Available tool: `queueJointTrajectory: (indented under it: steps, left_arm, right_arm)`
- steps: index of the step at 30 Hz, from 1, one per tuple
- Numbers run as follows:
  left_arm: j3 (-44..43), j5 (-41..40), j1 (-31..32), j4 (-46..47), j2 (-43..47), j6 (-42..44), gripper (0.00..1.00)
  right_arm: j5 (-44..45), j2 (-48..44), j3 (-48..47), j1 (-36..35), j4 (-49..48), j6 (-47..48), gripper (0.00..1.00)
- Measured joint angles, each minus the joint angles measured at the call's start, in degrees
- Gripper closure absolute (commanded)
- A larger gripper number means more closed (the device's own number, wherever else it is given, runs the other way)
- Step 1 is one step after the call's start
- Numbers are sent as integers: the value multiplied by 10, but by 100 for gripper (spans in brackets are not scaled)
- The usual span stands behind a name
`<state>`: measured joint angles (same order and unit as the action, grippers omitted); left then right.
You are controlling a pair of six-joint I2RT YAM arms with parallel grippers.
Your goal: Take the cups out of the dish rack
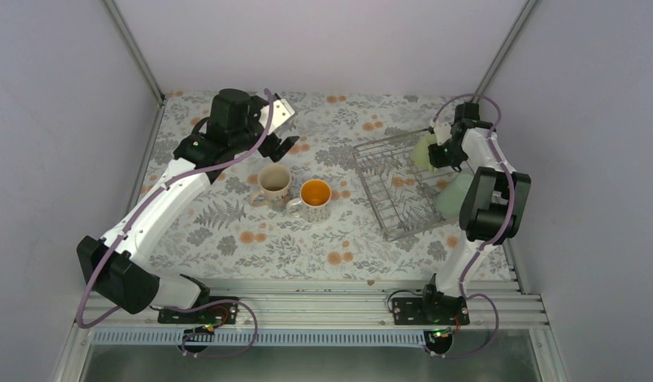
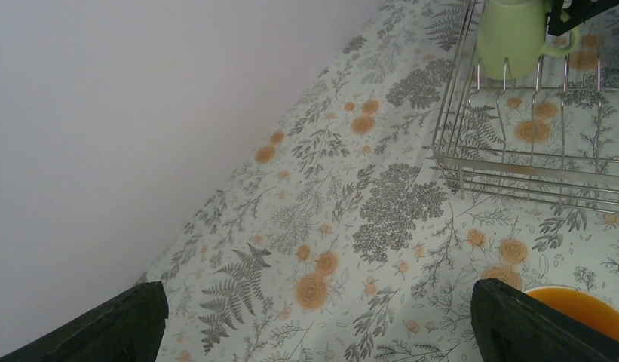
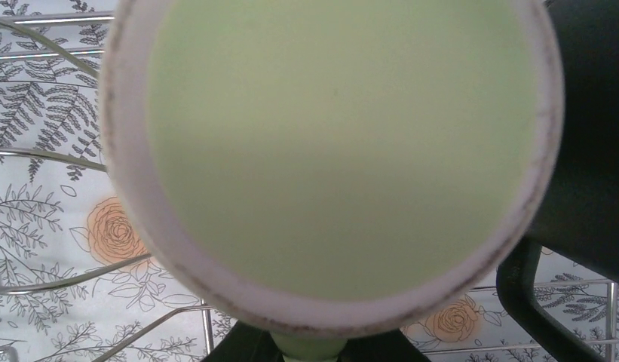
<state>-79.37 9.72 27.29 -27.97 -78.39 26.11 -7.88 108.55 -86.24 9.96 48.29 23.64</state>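
Observation:
The silver wire dish rack (image 1: 390, 195) stands at the right and also shows in the left wrist view (image 2: 517, 162). My right gripper (image 1: 439, 151) is shut on the handle of the pale green mug (image 1: 423, 151) at the rack's far side. In the right wrist view the mug's base (image 3: 329, 143) fills the frame and its handle sits between my right gripper's (image 3: 311, 349) fingers. My black gripper shows beside it. A green tumbler (image 1: 452, 195) lies in the rack, partly hidden by my right arm. My left gripper (image 1: 285, 129) is open and empty above the cloth (image 2: 319, 302).
The cream patterned mug (image 1: 274, 183) and the patterned mug with the orange inside (image 1: 315, 197) stand upright on the floral cloth left of the rack. The orange mug's rim shows by my left gripper's right finger (image 2: 577, 305). Walls close in the back and both sides.

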Motion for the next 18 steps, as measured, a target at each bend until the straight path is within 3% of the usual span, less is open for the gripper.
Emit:
queueJointTrajectory:
  steps: [7,18]
  left_arm:
    - [0,16,0,0,-1,-1,0]
    - [-44,99,0,26,-26,-32,0]
  right_arm:
    - [0,0,6,3,-8,-1,95]
    - [-25,-17,-48,2,53,-9,96]
